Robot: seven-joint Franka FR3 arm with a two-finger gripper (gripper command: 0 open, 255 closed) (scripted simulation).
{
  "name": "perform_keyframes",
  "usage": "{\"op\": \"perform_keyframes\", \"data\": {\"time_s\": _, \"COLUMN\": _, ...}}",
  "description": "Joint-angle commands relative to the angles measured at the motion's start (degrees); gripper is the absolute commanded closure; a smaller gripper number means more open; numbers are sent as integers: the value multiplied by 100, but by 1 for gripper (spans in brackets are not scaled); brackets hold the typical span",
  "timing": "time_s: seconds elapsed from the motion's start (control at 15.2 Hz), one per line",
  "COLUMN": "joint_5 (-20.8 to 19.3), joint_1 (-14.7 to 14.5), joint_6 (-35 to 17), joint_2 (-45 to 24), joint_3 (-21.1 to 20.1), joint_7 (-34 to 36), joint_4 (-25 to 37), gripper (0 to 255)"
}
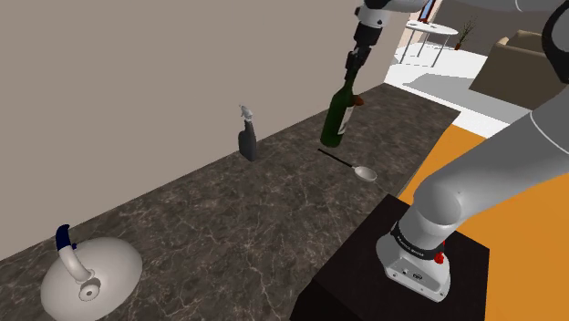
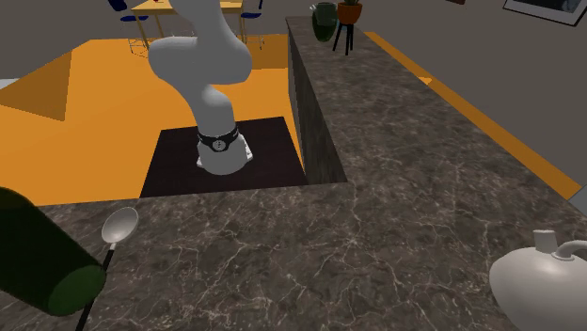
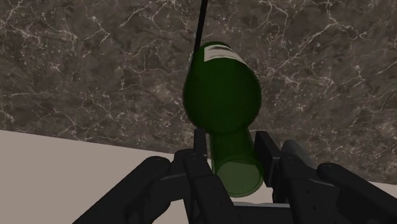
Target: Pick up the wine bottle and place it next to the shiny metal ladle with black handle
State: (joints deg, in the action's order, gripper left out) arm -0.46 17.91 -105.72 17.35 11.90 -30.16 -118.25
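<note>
Black two-finger gripper is clamping the neck of the dark green wine bottle, holding it tilted above the dark marbled counter. Shiny metal ladle with black handle is lying at five o'clock of its base, shoulder view. Placement seems to be beginning, calling for lowering upright beside that handle.

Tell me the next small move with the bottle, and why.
Probably nudge the wine bottle sideways before lowering: the tool clasps its neck, it hangs above the counter, and the black handle of the ladle runs under its base.
</note>
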Motion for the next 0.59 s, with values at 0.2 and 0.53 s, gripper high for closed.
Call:
{"op": "perform_keyframes", "data": {"time_s": 0.2, "joint_5": 16, "joint_1": 233, "joint_6": 86, "joint_2": -379, "joint_3": 496, "joint_7": -750, "joint_4": 447, "gripper": 255}}
{"op": "perform_keyframes", "data": {"time_s": 0.53, "joint_5": 166, "joint_1": 465, "joint_6": 180, "joint_2": -936, "joint_3": 971, "joint_7": -1509, "joint_4": 1047, "gripper": 255}}
